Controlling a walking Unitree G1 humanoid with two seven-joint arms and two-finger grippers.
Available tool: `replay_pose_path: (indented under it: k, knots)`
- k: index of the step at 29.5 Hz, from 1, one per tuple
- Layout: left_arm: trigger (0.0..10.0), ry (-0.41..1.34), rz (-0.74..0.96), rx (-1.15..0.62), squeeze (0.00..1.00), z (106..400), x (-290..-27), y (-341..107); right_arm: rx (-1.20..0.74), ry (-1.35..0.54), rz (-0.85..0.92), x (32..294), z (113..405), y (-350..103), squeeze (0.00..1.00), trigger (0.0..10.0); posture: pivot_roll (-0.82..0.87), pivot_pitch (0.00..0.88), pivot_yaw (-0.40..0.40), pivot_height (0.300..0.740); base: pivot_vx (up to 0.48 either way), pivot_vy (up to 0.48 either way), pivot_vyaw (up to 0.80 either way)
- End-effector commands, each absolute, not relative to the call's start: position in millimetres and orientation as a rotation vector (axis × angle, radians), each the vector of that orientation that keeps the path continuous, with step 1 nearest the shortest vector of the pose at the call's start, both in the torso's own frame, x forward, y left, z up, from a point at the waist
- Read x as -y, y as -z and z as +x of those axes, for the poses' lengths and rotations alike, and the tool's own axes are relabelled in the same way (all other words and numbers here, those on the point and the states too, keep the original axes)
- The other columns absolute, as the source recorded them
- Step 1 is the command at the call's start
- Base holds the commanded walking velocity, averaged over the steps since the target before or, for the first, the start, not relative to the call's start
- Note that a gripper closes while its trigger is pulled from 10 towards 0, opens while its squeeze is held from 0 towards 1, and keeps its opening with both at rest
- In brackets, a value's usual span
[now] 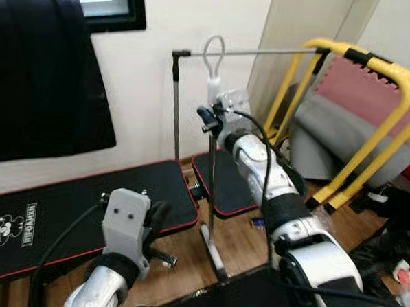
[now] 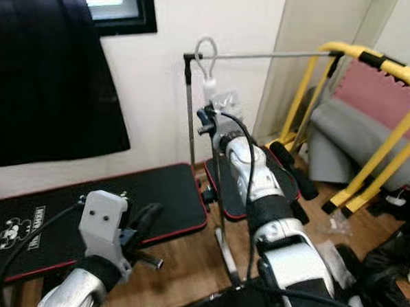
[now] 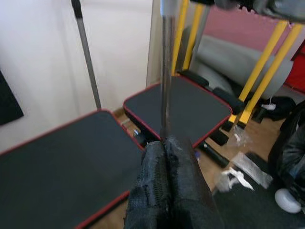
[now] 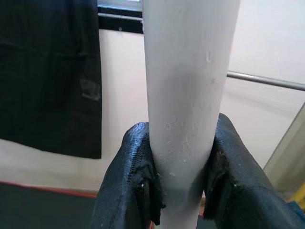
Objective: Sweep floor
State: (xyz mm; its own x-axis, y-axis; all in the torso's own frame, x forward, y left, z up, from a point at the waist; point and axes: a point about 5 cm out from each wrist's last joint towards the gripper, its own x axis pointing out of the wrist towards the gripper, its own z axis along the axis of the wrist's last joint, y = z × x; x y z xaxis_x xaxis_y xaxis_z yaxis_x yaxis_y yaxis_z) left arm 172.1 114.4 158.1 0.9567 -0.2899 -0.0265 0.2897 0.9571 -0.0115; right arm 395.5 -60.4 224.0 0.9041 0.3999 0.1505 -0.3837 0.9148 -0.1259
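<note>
The broom (image 1: 212, 161) stands upright in front of us, its white handle clamped between the fingers of our right gripper (image 4: 178, 191) near the top, just under the hanging loop. Our left gripper (image 3: 164, 164) has its fingers pressed together on nothing, clear of the thin metal shaft. We cannot make out the broom head for certain, so we only judge that the sweep is at carrying or positioning, not yet stroking. Next we need to tilt the handle and draw the head along the wooden floor (image 1: 238, 241). Room is tight: the black mats (image 1: 85, 202) lie just left, the clothes rail (image 1: 244, 54) stands close behind, and the yellow frame (image 1: 372, 114) crowds the right.
</note>
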Motion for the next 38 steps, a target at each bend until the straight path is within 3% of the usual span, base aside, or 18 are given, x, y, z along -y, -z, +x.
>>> replay_pose_path:
  k: [1, 7, 8, 16, 24, 25, 27, 28, 29, 31, 38]
  knots:
    - [10.0, 0.225, -0.003, -0.036, 0.00, 169, -116, -159, 0.262, -0.396, -0.084, 58, 396, -242, 0.00, 10.0, 0.04, 0.237, -0.089, 0.740, 0.000, 0.000, 0.00]
    - [10.0, 0.227, -0.010, -0.049, 0.00, 155, -111, -166, 0.322, -0.371, -0.067, 50, 399, -250, 0.00, 10.0, 0.06, 0.275, -0.090, 0.740, 0.000, 0.000, 0.00]
    - [10.0, 0.228, -0.012, -0.050, 0.00, 154, -111, -167, 0.335, -0.357, -0.081, 50, 399, -251, 1.00, 10.0, 0.06, 0.282, -0.087, 0.740, 0.000, 0.000, 0.00]
    - [10.0, 0.239, -0.012, -0.065, 0.00, 149, -108, -170, 0.351, -0.430, -0.303, 46, 394, -228, 1.00, 10.0, 0.06, 0.280, -0.079, 0.740, 0.000, 0.000, 0.00]
    - [10.0, 0.237, -0.001, -0.074, 0.00, 155, -110, -167, 0.274, -0.485, -0.308, 70, 393, -208, 1.00, 10.0, 0.04, 0.246, -0.073, 0.740, 0.000, 0.000, 0.00]
    - [10.0, 0.236, 0.002, -0.073, 0.00, 157, -110, -166, 0.257, -0.502, -0.309, 76, 391, -203, 0.82, 10.0, 0.03, 0.240, -0.071, 0.740, 0.000, 0.000, 0.00]
    - [10.0, 0.235, 0.005, -0.074, 0.00, 159, -111, -166, 0.245, -0.512, -0.311, 80, 390, -199, 0.82, 10.0, 0.03, 0.238, -0.070, 0.740, 0.000, 0.000, 0.00]
    - [10.0, 0.235, 0.007, -0.073, 0.00, 160, -111, -166, 0.239, -0.516, -0.314, 84, 389, -195, 0.52, 10.0, 0.02, 0.232, -0.069, 0.740, 0.000, 0.000, 0.00]
    - [10.0, 0.235, 0.007, -0.073, 0.00, 160, -111, -166, 0.239, -0.516, -0.314, 84, 389, -195, 0.52, 10.0, 0.02, 0.232, -0.069, 0.740, 0.000, 0.000, 0.00]
    - [10.0, 0.237, 0.009, -0.070, 0.00, 163, -111, -165, 0.209, -0.493, -0.290, 96, 388, -190, 0.00, 10.0, 0.01, 0.220, -0.066, 0.740, 0.000, 0.000, 0.00]
    - [10.0, 0.240, 0.018, -0.060, 0.00, 171, -111, -164, 0.142, -0.518, -0.212, 106, 384, -178, 0.00, 10.0, 0.00, 0.196, -0.063, 0.740, 0.000, 0.000, 0.00]
